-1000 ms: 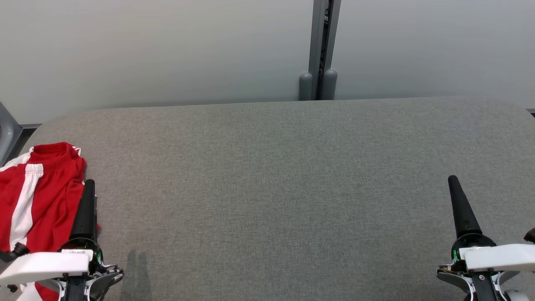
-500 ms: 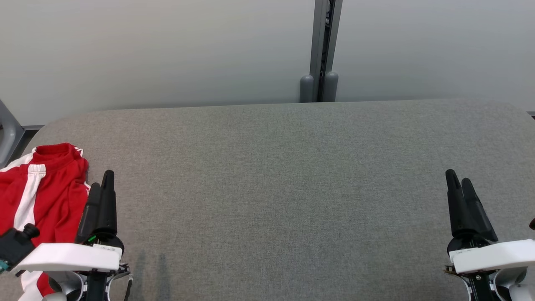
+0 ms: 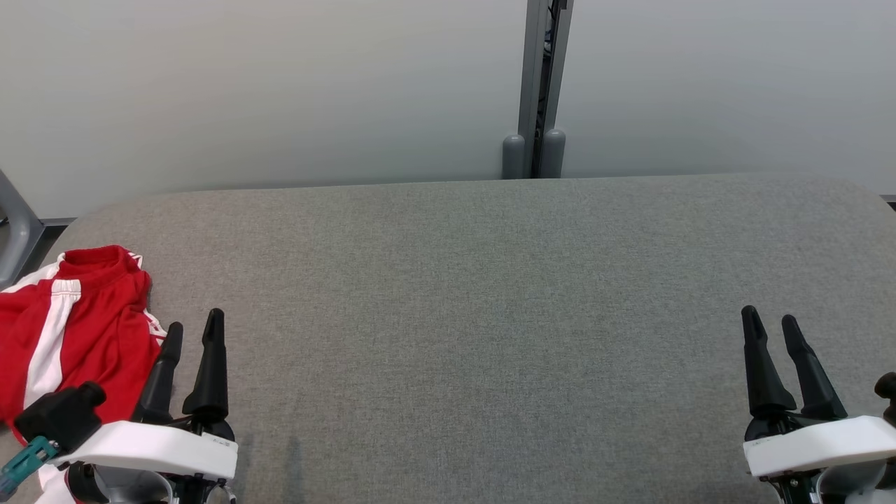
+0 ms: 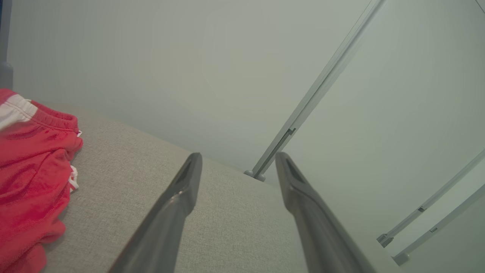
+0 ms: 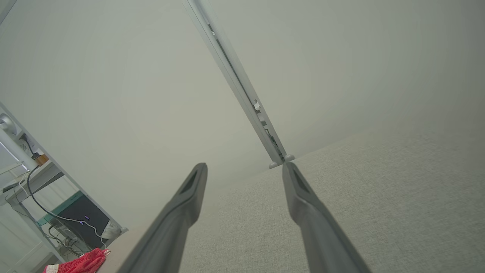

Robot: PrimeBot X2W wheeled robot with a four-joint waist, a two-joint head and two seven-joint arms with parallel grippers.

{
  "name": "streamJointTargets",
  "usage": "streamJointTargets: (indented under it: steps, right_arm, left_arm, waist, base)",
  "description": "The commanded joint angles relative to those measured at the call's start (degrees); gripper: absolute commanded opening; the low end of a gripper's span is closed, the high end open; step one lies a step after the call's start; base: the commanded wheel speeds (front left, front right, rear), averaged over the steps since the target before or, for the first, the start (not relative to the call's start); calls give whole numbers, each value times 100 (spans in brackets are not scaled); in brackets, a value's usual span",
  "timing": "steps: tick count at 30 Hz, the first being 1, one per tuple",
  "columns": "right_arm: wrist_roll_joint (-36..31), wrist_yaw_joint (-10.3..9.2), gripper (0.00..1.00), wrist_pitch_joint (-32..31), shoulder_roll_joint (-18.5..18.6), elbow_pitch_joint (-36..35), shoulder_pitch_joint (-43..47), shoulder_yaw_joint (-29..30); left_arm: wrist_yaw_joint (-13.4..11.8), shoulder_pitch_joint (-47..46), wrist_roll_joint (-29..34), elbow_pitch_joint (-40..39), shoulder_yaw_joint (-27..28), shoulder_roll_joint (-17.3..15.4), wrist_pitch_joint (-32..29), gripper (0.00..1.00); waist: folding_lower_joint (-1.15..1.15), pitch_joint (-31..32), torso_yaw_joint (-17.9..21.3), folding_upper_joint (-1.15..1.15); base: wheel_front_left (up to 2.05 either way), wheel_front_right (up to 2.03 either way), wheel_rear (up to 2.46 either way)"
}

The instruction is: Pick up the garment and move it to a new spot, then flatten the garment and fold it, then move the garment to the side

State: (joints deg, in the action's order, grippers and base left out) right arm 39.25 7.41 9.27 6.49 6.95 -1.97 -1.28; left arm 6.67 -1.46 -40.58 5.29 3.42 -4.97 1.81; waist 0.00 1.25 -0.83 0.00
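A red garment (image 3: 77,329) with white stripes lies folded at the far left edge of the grey fabric table (image 3: 476,294); it also fills the left side of the left wrist view, the garment (image 4: 30,170). My left gripper (image 3: 194,324) stands open just right of it, nothing between its fingers, as the left gripper (image 4: 238,159) confirms. My right gripper (image 3: 769,318) is open and empty at the lower right, far from the cloth. In the right wrist view the right gripper (image 5: 244,168) frames bare table, with the garment (image 5: 77,261) small at the bottom left.
A pale wall with a grey vertical post (image 3: 535,84) stands behind the table. A grey frame part (image 3: 17,224) sits off the table's left end. A desk with cables and a dark box (image 5: 75,220) lies beyond the left side.
Both grippers have stayed open. The left gripper has drawn away to the right of the garment. The head camera has tilted slightly, shifting the scene down.
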Motion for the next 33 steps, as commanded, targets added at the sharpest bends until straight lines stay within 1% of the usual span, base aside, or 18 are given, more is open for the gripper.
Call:
streamJointTargets:
  steps: [1, 10, 21, 33]
  right_arm:
    - [-280, 10, 100, 68, 51, -3, -39, 27]
    - [-927, 10, 100, 148, 31, 133, 0, 106]
    - [-1763, 11, 100, 259, -3, 250, 71, 163]
    - [-2380, 12, 100, 355, -29, 378, 136, 155]
  left_arm:
    - [-31, -25, 274, -52, -60, -99, 83, 100]
    - [-90, 66, 846, 100, -238, -147, 266, 100]
    - [-227, 168, 1623, 299, -451, -246, 525, 100]
    - [-322, 214, 2148, 444, -573, -232, 758, 100]
  waist:
    - [0, 15, -2, 0]
    - [0, 43, -10, 0]
    - [0, 84, -9, 0]
    - [0, 114, -29, 0]
  base:
    - [0, 0, 0]
    - [0, 0, 0]
    - [0, 0, 0]
    - [0, 0, 0]
